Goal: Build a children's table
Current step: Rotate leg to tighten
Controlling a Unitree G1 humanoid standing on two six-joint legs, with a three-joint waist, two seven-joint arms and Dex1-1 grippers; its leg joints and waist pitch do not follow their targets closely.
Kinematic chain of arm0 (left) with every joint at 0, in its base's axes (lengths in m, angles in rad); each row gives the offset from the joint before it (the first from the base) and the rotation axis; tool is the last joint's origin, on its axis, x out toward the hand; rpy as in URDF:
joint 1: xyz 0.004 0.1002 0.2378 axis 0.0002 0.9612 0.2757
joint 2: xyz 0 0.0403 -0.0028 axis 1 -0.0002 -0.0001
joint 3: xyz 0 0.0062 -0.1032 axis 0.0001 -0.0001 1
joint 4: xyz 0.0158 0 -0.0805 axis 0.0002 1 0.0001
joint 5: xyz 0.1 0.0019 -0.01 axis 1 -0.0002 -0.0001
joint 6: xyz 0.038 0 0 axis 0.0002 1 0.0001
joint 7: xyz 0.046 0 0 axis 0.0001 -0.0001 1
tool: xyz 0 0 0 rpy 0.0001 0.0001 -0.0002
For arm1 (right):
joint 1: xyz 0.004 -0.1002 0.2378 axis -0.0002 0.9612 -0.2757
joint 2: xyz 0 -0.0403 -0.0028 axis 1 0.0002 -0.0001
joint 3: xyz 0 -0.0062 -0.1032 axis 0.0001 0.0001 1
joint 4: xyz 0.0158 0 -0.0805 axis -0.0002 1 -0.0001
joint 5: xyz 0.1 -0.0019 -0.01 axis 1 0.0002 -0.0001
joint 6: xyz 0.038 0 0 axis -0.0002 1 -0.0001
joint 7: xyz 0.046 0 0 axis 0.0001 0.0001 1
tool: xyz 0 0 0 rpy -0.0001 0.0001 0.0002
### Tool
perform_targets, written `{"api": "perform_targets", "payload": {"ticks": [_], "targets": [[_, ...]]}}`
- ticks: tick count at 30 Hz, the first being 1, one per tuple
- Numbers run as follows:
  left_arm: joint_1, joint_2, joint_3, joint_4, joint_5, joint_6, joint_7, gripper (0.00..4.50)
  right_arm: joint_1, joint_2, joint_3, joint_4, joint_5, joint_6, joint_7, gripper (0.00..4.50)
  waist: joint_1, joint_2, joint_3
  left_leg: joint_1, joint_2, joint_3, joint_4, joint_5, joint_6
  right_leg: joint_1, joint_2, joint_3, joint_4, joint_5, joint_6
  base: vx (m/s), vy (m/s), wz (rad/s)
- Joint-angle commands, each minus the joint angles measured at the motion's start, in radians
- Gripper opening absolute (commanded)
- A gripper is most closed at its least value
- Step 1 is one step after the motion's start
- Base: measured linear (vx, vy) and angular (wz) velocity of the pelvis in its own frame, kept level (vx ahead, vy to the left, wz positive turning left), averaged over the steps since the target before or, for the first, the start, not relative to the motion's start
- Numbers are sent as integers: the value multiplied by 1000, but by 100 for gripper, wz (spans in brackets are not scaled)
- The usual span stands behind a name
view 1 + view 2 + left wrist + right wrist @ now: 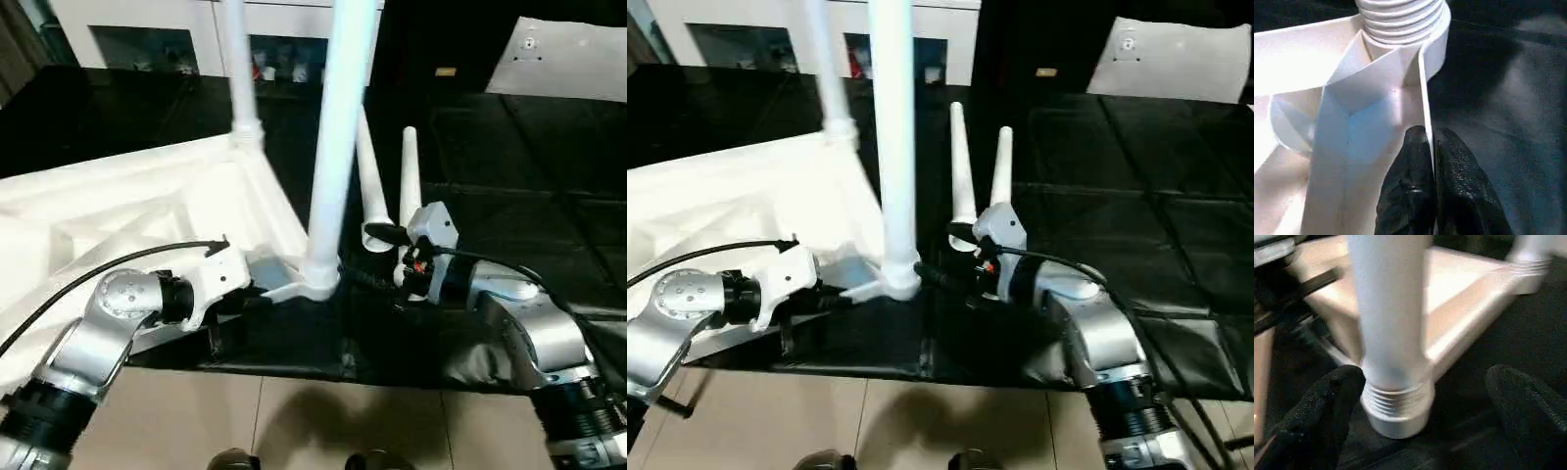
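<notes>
The white table top (pixel 118 211) lies upside down on the black mat, ribbed underside up. Two white legs stand upright in its sockets, one at the near corner (pixel 338 147) and one at the far corner (pixel 235 69). Several threads (pixel 1396 399) show above the near socket. Two loose legs (pixel 370 196) (pixel 409 176) lie on the mat behind it. My left gripper (pixel 1429 134) is shut on the thin rim wall (pixel 1425 88) just below the near socket. My right gripper (pixel 1425 377) is open, with one finger (pixel 1327 401) beside the near leg's base and the other (pixel 1528 401) well apart from it.
A white cabinet with glass-fronted compartments (pixel 147 39) stands at the back. A white panel (pixel 568 59) lies at the back right. The black mat (pixel 519 186) stretches out to the right. Tiled floor (pixel 333 416) runs along the mat's front edge.
</notes>
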Motion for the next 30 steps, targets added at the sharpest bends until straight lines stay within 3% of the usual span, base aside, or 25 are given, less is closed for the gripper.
{"api": "perform_targets", "payload": {"ticks": [1,3,5,6,8,17,23,30], "targets": [[-47,0,-49,0,-7,-83,-84,0,-26,-6,40,35,-10,-24,48,445,-5,6,-62,4,31,-4,-59,-49,70,58,-71,44,-56,150,-264,0,0,0],[-54,-2,-54,9,-9,-93,-97,0,-31,-7,51,44,-12,-27,61,445,-3,13,-64,7,33,-3,-59,-52,68,56,-73,44,-54,137,-271,0,0,0],[-66,-4,-65,23,-11,-109,-126,0,-43,-13,74,72,-14,-35,110,445,-4,4,-61,2,34,-4,-60,-47,68,59,-74,44,-52,146,-268,0,0,0],[-72,-5,-69,29,-11,-119,-139,0,-49,-14,80,88,-18,-43,125,445,-4,7,-63,1,34,-4,-59,-40,72,60,-75,43,-51,149,-268,0,0,0],[-85,-7,-76,44,-9,-133,-162,0,-68,-15,92,125,-31,-62,155,418,-5,3,-61,0,33,-3,-58,-36,78,60,-75,43,-51,153,-270,0,0,0],[-135,-4,-80,134,5,-178,-198,0,-108,-53,146,187,-46,-87,266,343,-4,6,-59,-1,35,-3,-58,-43,81,60,-76,41,-52,137,-277,0,0,0],[-146,-3,-76,162,7,-194,-211,0,-140,-39,146,248,-52,-109,286,288,-5,7,-57,-3,36,-3,-58,-46,86,60,-78,40,-52,136,-285,0,0,0],[-147,-2,-73,174,-3,-201,-222,0,-151,-24,152,276,-43,-117,305,277,-5,6,-55,-2,38,-3,-61,-63,75,59,-79,39,-55,101,-283,0,0,0]]}}
